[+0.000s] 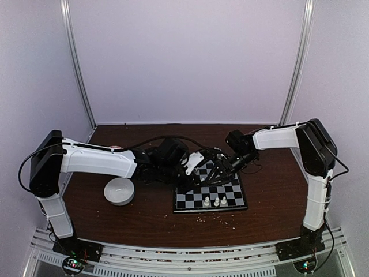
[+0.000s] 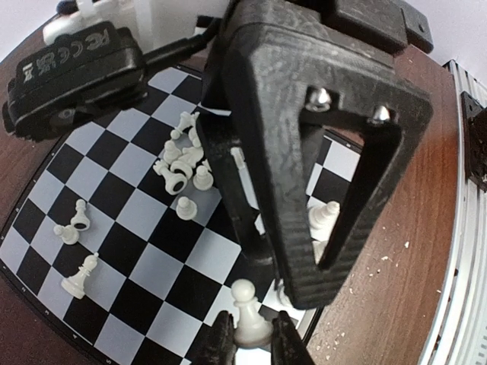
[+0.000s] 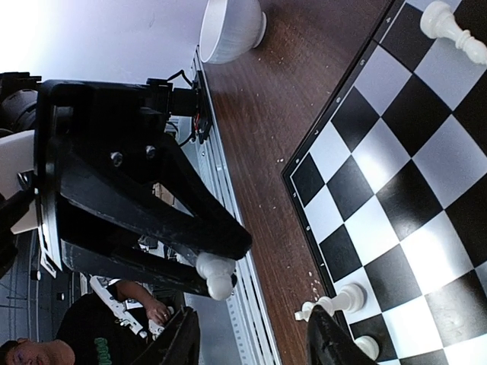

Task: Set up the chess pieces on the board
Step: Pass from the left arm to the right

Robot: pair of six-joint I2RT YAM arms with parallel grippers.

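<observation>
The board lies at the table's middle, with black and pale checks. Both grippers meet low over its far half. My left gripper is shut on a white pawn, held by its base near the board's edge. The same pawn shows in the right wrist view, pinched in the left fingertips. My right gripper stands open just beside it, its black frame filling the left wrist view. Several chess pieces lie heaped on the board. Three pieces stand on its near row.
A round white bowl sits left of the board. Pale crumbs are scattered on the brown table in front of it. A bishop and two more loose pieces lie on other squares.
</observation>
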